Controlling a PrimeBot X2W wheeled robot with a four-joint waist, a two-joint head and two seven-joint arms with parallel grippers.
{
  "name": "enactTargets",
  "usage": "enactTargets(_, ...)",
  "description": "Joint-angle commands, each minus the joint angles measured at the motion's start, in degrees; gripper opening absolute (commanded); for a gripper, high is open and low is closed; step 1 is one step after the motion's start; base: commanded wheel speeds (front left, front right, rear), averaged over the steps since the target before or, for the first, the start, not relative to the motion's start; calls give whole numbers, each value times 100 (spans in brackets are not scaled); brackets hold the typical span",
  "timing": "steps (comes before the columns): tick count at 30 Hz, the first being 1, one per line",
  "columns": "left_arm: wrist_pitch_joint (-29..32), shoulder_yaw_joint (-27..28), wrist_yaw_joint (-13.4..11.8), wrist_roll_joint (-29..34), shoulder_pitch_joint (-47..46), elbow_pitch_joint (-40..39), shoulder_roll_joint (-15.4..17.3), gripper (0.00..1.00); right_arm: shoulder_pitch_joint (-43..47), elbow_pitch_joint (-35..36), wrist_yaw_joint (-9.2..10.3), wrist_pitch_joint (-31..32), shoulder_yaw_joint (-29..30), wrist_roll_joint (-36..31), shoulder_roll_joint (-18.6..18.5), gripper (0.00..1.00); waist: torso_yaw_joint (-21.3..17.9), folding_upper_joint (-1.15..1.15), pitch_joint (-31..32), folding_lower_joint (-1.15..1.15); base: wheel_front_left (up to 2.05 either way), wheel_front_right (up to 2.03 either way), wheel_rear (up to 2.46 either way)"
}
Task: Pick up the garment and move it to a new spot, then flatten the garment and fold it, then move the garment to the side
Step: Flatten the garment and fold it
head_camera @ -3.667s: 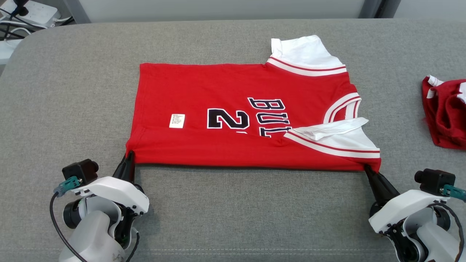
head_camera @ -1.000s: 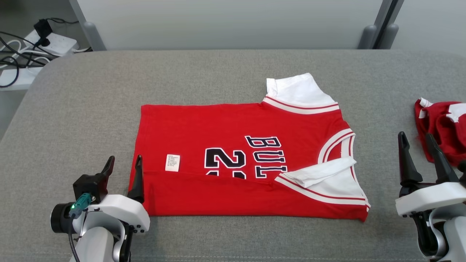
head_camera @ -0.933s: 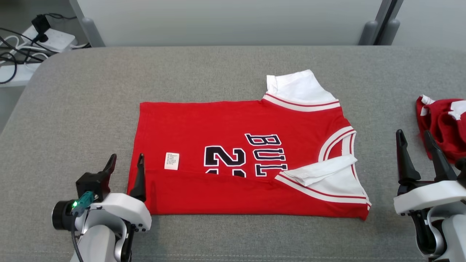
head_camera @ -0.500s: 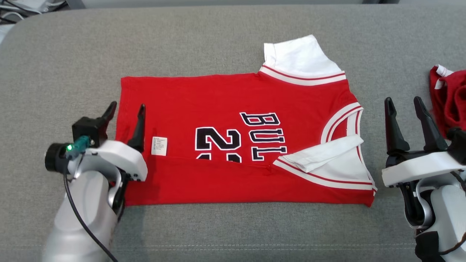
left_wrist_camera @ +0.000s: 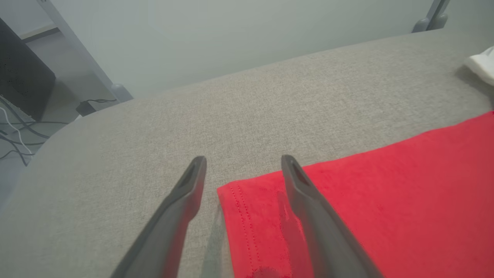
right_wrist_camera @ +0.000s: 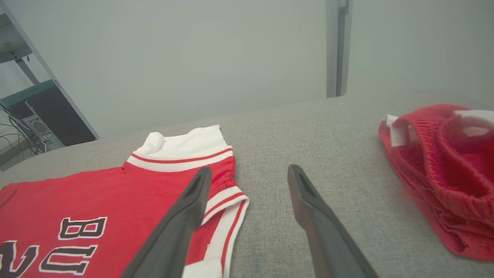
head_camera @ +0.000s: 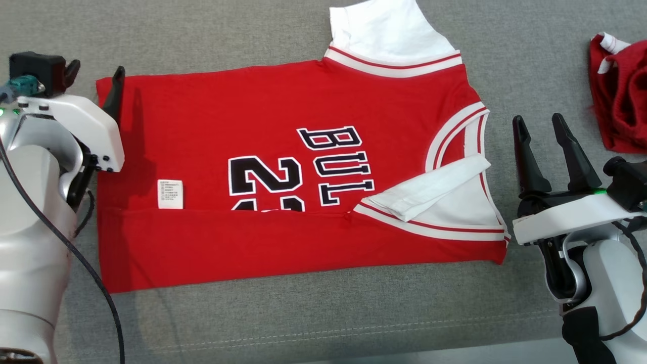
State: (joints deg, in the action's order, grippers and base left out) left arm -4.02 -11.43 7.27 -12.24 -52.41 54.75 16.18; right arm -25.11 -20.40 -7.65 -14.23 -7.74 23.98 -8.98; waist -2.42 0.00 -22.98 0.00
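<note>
The left claw (left_wrist_camera: 243,160) is spread wide and pinches nothing. Its two long, dark, tapering fingers straddle the far hem corner of the garment (head_camera: 283,101), one over bare grey cloth and the other over red fabric; whether the tips touch down cannot be told. The right claw (head_camera: 537,121) is spread just as wide and is empty, standing over the counter (head_camera: 303,323) just beside the garment's neck end.

The garment is a red jersey of smooth knit, lying flat in the middle of the counter with its near long edge folded up over the front. The fold covers the lower part of the black, white-edged number and letters. Its sleeves (head_camera: 389,30) are white with red-striped bands, the neckline has the same trim, and a small white label (head_camera: 170,193) sits near the hem.

A second red garment (head_camera: 619,106), ribbed and crumpled in a heap, lies well apart to the right.

The counter is padded and covered in coarse grey woven cloth with a stitched seam along its near edge. Behind it stands a plain pale wall (right_wrist_camera: 193,58), with cables (left_wrist_camera: 15,135) on the floor at the left.
</note>
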Motion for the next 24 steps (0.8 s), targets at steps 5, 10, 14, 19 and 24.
enactTargets(5,525,-679,20,-705,-418,-221,753,100,-107,218,16,-76,-167,130,65,100,-246,0,-284,0,0,0,0)
enactTargets(10,759,-1065,21,-1149,-449,-343,1130,100,-128,247,16,-76,-211,178,103,100,-318,0,-387,0,0,0,0)
enactTargets(14,815,-1278,21,-1448,-470,-419,1420,100,-138,250,16,-76,-219,210,124,100,-360,0,-464,0,0,0,0)
enactTargets(19,914,-1541,21,-1822,-475,-547,1648,100,-138,246,16,-76,-240,246,136,100,-391,0,-525,0,0,0,0)
enactTargets(24,1068,-1788,21,-2265,-493,-771,1891,100,-177,252,16,-76,-305,297,172,100,-452,0,-619,0,0,0,0)
